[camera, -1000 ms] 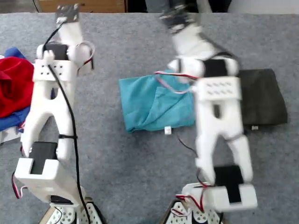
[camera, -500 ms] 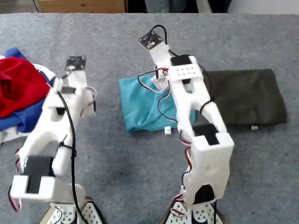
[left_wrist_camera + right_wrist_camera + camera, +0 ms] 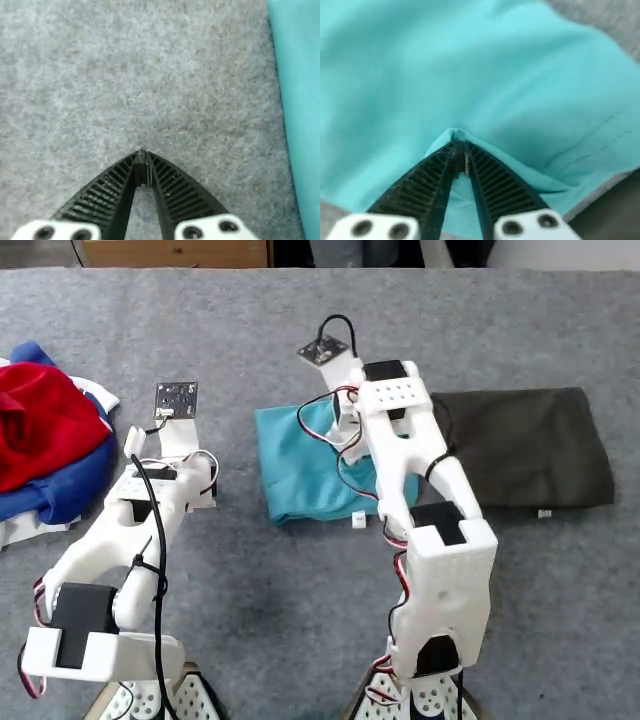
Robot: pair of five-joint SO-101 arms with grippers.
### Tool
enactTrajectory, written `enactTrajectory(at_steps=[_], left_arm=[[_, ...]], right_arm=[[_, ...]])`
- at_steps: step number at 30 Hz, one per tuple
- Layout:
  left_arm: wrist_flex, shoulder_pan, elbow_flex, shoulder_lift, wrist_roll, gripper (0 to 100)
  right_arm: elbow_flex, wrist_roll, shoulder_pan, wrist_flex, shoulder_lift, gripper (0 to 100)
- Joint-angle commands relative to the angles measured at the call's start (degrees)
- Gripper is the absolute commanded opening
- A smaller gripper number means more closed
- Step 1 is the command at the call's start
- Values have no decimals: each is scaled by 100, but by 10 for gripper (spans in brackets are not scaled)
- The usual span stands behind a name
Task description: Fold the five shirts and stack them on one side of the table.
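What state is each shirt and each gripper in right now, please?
teal shirt: roughly folded, rumpled
dark shirt: folded flat
red shirt: crumpled, atop pile
blue shirt: crumpled, under red shirt
left gripper: fingers shut, empty
right gripper: fingers shut, empty, on teal shirt

Soft cloth teal shirt (image 3: 300,470), felted table (image 3: 560,600)

Teal shirt (image 3: 300,465), dark shirt (image 3: 540,445), red shirt (image 3: 40,425) (blue shirt (image 3: 70,490) too), grey table (image 3: 250,320).
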Motion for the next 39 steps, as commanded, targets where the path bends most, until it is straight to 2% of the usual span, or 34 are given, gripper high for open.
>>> enactTrajectory(at_steps=[1,13,16,21,25,28,32,39], left_arm=[[-79,-48,-4,-264,18,29],[-79,-57,-4,-264,18,30],[-79,-57,-4,-264,18,30],[-79,-57,-4,-264,18,30],[-79,-57,-4,-264,18,30],[-79,-57,4,-264,18,30],[-79,-57,22,-264,18,30],[-79,-57,22,-264,18,30]], right_arm=[[-171,308,220,308,-268,14],[954,1749,1960,492,-1552,14],[1297,1837,2171,501,-2070,14],[1613,1802,2040,484,-3363,15],[1982,1758,1407,369,-4022,15],[2536,1407,1002,-88,-4084,15],[3644,1134,993,-1116,-3908,15],[5095,1125,1512,-2251,-3635,15]])
